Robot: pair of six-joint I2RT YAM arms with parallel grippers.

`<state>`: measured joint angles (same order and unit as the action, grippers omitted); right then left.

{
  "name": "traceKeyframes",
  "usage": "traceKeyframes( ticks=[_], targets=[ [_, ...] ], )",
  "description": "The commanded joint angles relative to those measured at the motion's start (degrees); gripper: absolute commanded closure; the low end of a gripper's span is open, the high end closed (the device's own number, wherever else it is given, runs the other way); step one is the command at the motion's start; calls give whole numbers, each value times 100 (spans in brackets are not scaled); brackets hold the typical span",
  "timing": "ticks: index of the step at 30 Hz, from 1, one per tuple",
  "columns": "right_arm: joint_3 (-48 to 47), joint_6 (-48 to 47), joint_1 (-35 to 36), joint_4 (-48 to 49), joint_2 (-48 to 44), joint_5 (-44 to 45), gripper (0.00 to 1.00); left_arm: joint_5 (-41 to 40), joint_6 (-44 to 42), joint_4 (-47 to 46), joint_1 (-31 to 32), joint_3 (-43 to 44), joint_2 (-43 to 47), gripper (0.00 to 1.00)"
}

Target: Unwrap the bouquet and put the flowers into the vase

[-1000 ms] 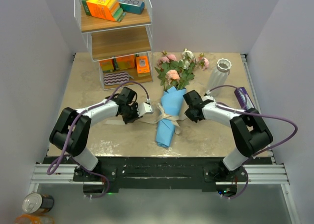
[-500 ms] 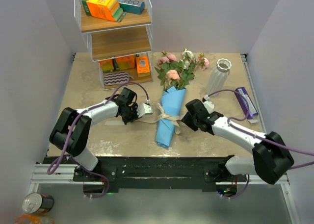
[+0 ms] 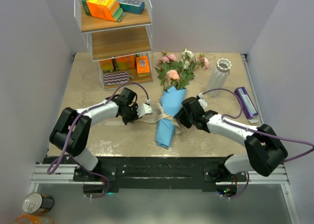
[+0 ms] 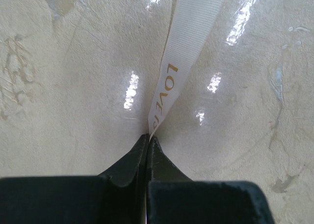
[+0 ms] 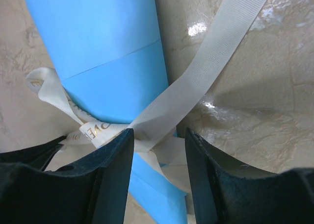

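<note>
swung the right arm in from the right side since a second back, bringing the right gripper (image 3: 177, 117) up against the middle of the bouquet (image 3: 170, 102) at frame centre. opened it on the way: fingers apart, straddling the knot of the ribbon (image 5: 147, 121) in the wrist view, grasping nothing yet; cannot tell whether touching the blue paper. closed the left gripper (image 4: 148, 138) meanwhile, clenched on the printed tail of the ribbon, low centre of its own view.

likely reasons, as a judgement: pinching the tail out to the left so as to draw the bow loose; setting the right fingers around the knot either to pin the wrap down against that pull or to catch a second strand. lying flat for now, the bouquet, blooms toward the top of the frame, stem end toward the bottom, paper on and tie not undone. hence the flowers (image 3: 179, 67) wrapped, none in the vase (image 3: 219, 73), upright at upper right, well apart from both grippers.

counted: one bouquet, one ribbon, one vase, one purple box (image 3: 245, 101) lower right of the vase, one wire shelf rack (image 3: 120, 42) at upper left with three tiers, two grippers. blooms too bunched for a sure count.
</note>
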<state>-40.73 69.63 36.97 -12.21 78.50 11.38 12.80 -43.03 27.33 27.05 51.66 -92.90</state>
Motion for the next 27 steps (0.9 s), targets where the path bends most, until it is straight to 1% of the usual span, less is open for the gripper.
traceKeyframes(
  ticks=[1,4,7,11,12,15,16,20,21,22,24,26,27],
  targets=[
    [-207,262,-6,421,60,-13,51,30,49,-17,20,81,150,100],
    [-251,297,3,535,139,40,52,39,49,-9,29,90,132,100],
    [-286,306,-6,623,174,75,58,65,57,9,37,81,141,100],
    [-348,262,3,570,192,128,71,65,49,9,46,72,193,100],
    [-348,262,3,527,149,171,80,65,40,18,46,72,202,100],
    [-330,245,3,395,-9,242,97,21,40,35,46,72,237,100],
    [-356,218,3,360,-71,277,100,12,40,35,46,81,246,100],
    [-470,69,3,-175,-501,567,100,-32,66,105,29,143,378,100],
    [-497,34,3,-473,-615,646,100,-14,49,167,11,195,404,100],
    [-523,7,-6,-650,-921,908,100,21,31,332,-41,230,448,100],
    [-594,-107,3,-1184,-1247,1199,100,135,-48,448,-173,301,589,100],
    [-690,-160,-14,-1555,-1705,1619,100,83,-48,527,-471,362,642,100],
    [-743,-168,-14,-1974,-1819,1735,100,74,-48,580,-612,484,642,100]
  ],
)
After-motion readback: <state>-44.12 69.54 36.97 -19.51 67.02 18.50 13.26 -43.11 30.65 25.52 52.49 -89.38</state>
